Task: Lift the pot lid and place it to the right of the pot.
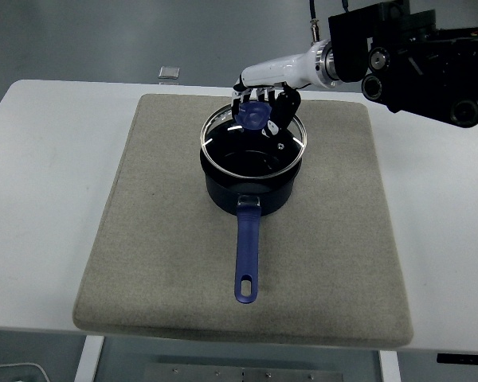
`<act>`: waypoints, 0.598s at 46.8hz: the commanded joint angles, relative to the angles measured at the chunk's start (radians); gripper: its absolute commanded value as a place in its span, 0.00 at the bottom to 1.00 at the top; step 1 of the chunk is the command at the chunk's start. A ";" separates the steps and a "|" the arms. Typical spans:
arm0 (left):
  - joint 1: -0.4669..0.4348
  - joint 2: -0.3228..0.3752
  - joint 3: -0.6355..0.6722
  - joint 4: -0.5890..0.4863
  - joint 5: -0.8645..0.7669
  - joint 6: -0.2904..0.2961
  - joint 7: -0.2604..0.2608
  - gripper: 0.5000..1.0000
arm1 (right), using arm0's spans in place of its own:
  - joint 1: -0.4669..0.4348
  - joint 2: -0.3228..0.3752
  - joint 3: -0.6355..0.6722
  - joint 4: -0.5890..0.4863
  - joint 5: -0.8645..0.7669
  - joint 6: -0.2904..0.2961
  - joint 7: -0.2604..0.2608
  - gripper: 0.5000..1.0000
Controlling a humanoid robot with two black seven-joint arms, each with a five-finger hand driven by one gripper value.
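A dark blue pot [251, 189] stands on the grey mat [167, 239], its long blue handle [247, 255] pointing toward the table's near edge. Just above the pot hangs a glass lid [255, 143] with a metal rim, tilted and clear of the pot's rim. My right hand [263, 111] comes in from the upper right and is shut on the lid's blue knob [253, 116]. The left arm does not show.
The mat covers the middle of the white table [48, 159]. A small silver object [169, 72] lies at the table's far edge, left of the pot. Bare mat [342, 207] lies to the right of the pot.
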 commanded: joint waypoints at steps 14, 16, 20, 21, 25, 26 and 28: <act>0.000 0.000 -0.001 0.000 0.000 0.000 0.000 1.00 | 0.000 -0.099 -0.002 -0.020 0.001 0.035 0.000 0.04; 0.000 0.000 -0.001 0.000 0.000 0.000 0.000 1.00 | -0.001 -0.111 -0.003 -0.028 0.000 0.038 0.000 0.04; 0.000 0.000 0.000 0.000 0.000 0.000 0.000 1.00 | -0.006 -0.128 -0.023 -0.041 0.000 0.038 0.000 0.03; 0.000 0.000 0.000 0.000 0.000 0.000 0.000 1.00 | -0.006 -0.129 -0.029 -0.043 0.000 0.038 0.001 0.03; 0.000 0.000 0.000 0.000 0.000 0.000 0.000 1.00 | -0.006 -0.133 -0.052 -0.058 0.000 0.039 0.005 0.03; 0.000 0.000 0.000 0.000 0.000 0.000 0.000 1.00 | -0.007 -0.134 -0.055 -0.063 0.000 0.039 0.006 0.03; 0.000 0.000 0.000 0.000 0.000 0.000 0.000 1.00 | -0.015 -0.143 -0.058 -0.069 -0.002 0.042 0.008 0.03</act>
